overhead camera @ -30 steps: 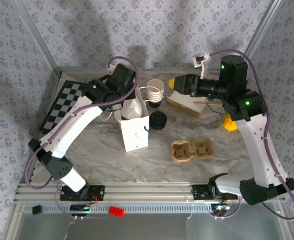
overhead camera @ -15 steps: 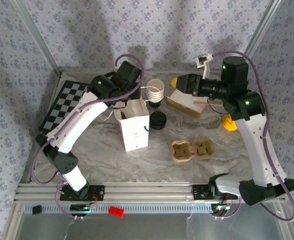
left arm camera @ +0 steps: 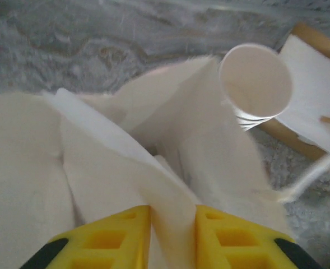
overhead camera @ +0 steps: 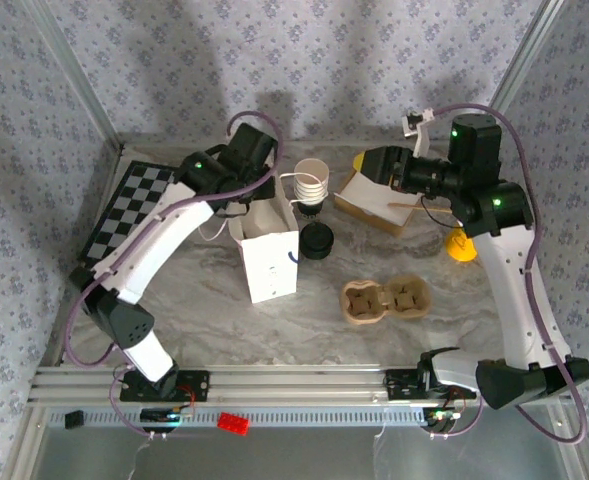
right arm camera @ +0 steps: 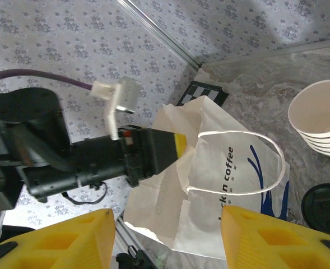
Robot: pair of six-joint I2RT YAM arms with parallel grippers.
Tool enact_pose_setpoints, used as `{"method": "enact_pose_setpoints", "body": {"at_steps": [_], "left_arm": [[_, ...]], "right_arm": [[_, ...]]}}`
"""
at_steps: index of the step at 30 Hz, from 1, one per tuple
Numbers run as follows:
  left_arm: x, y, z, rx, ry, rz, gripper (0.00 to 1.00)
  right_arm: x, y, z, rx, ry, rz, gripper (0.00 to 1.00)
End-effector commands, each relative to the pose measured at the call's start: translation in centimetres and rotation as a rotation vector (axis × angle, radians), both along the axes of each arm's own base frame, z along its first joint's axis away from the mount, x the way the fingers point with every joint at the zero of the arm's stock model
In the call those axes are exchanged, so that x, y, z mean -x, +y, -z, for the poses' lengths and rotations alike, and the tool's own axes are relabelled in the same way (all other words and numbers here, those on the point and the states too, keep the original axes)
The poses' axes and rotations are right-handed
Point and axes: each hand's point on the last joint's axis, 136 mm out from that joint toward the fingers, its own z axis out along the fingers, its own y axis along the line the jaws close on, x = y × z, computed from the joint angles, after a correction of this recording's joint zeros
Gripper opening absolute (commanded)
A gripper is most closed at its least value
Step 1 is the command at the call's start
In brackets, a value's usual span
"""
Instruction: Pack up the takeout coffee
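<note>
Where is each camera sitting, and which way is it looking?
Top camera: above and behind the arms, looking down at the table, paper bag and paper cups; both arms show.
Left wrist: on the left arm, looking down into the bag; the left gripper has a fold of it between its yellow fingers.
Right wrist: on the right arm, facing the bag's printed side and the left arm; the right gripper is open.
Shared: both wrist views show the bag and cups.

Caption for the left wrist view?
Left gripper pinches the rim of the white paper bag; stacked cups stand beyond.
</note>
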Motion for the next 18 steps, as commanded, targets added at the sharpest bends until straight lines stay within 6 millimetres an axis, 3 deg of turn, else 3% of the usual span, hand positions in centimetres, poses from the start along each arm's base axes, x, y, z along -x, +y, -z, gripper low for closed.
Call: {"method": "enact_pose_setpoints", "body": {"at_steps": [1,7,9,12,15,18], "left_arm": [[-0.5,0.2,2.3,-0.031,0.047,-0.011,0.20],[0.4,0.2,4.3,-0.057,0.124,0.014,0.18],[0.4,0.3,4.2,-0.065,0.130,0.018,0.24],[0.6,-0.9,1.6,0.002,0.090,0.067,0.32],[0.9,-1.2,-2.7,0.060,-0.005,0.099,0.40],[1.3,0.5,-5.6,0.054,-0.078,0.062,0.41]], "right_arm": [[-0.1,0.0,0.7,-0.002,0.023,-0.015,0.54],[-0.9,-0.6,1.8,0.010,0.049,0.013,0.55],[-1.5,-1.2,2.8,0.029,0.079,0.043,0.57],[-2.7,-2.4,4.8,0.119,0.121,0.105,0.60],[-3.9,-4.1,7.8,0.291,0.166,0.167,0.64],[-5.3,-5.2,10.9,0.418,0.209,0.182,0.67]]}}
